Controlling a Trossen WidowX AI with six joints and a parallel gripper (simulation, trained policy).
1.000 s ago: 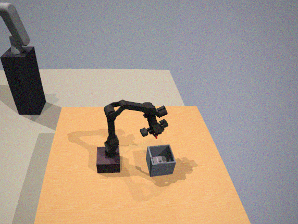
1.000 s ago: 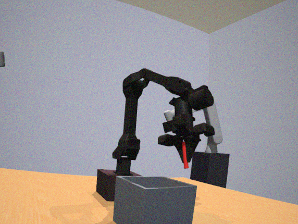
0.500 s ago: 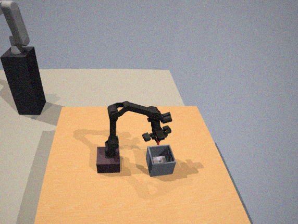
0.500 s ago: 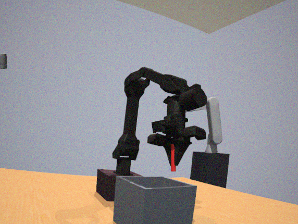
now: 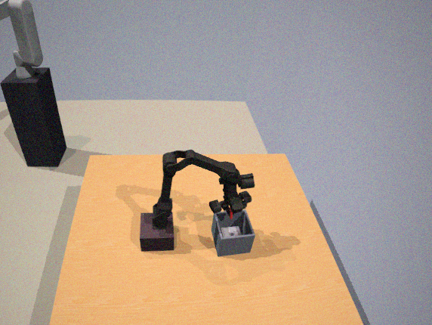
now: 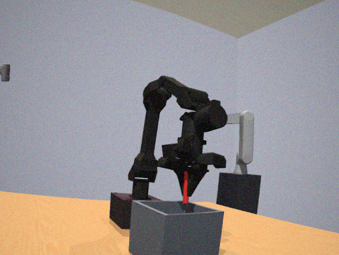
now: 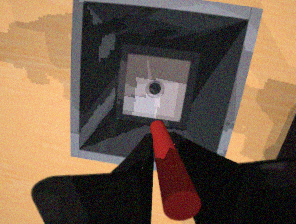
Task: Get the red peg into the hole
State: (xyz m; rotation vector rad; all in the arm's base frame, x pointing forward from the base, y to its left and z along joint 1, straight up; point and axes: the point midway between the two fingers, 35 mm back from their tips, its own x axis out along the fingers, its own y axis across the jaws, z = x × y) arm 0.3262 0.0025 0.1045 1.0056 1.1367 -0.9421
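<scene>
Plain blue-grey walls (image 6: 89,53) meet in a corner behind the claw, under an olive-brown ceiling (image 6: 234,15) in the exterior view. From above, a pale beige surface (image 5: 158,125) stretches away behind and to the left of the claw, and the orange, faintly wood-grained tabletop (image 5: 151,287) (image 6: 44,216) (image 7: 30,125) lies below it, marked with soft brown shadows.

Going left to right in the top view, a tall black pedestal (image 5: 35,121) (image 6: 238,190) comes first, well apart from the claw, with a light grey arm (image 5: 28,34) (image 6: 246,136) mounted on it. Next, on the tabletop and to the left of the claw, sits a dark, purplish-brown block (image 5: 156,242) (image 6: 118,213); the black arm (image 5: 166,185) (image 6: 150,130) rises from it, bends over at the top and reaches right.

At its end the claw (image 5: 231,212) (image 6: 187,190) (image 7: 160,137) points down, closed around the red peg (image 5: 231,214) (image 6: 185,188) (image 7: 172,170). The peg stands nearly upright in the exterior view, its lower end reaching below the fingertips. Beneath the claw is the grey-blue open box (image 5: 234,246) (image 6: 178,231) (image 7: 76,100). On its bottom, the pale plate (image 5: 226,229) (image 7: 172,102) shows its round dark hole (image 7: 155,88), with the peg outside it.
</scene>
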